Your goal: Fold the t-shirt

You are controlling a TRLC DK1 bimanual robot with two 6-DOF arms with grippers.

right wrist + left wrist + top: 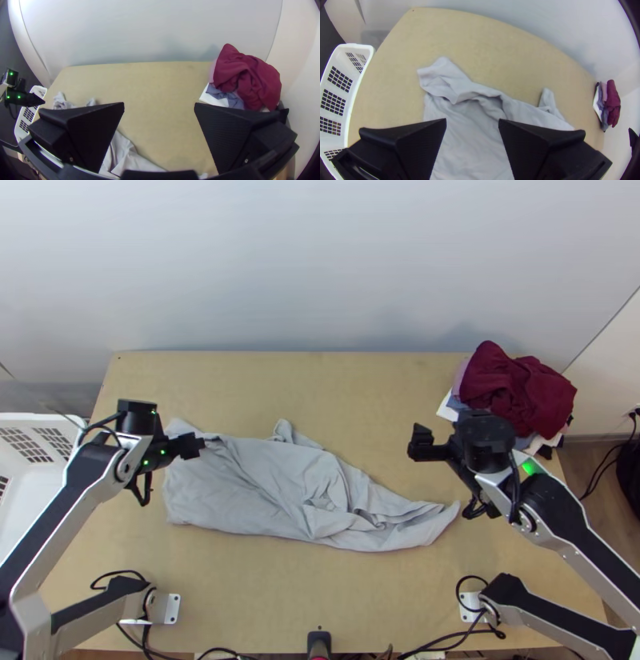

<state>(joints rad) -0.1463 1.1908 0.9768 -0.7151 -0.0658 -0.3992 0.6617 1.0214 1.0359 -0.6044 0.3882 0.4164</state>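
Grey soft cloth t-shirt (248, 496): It lies on the light wooden table (240, 588), between the two arms. One end is wide and fairly flat. The other end is thin and all bunched up.
Folding: I think the job is near its start. The shirt is out on the table, but I see no neat fold. I can't tell if some of it is doubled over.
Still to do: The bumps need to be smoothed out, I think. Then the sides and ends need to be folded in.
Left black gripper (472, 120): It is wide apart, over the wide end of the shirt, near a corner. It has no cloth in its grip.
Right black gripper (159, 105): It is wide apart too, and has nothing in it. It is past the thin end of the shirt, near the dark red cloth heap (520, 388).
Top view: It shows the whole long shape of the shirt, from the wide end to the thin tip. The right wrist view cuts some of that off.
Left wrist view: It shows a big wavy ridge and a turned-up corner well. From the top, the left arm hides part of that. The white plastic basket (351, 96) is beside the table.
Right wrist view: It gives a close look at the blue and white cloths (221, 97) under the red one.
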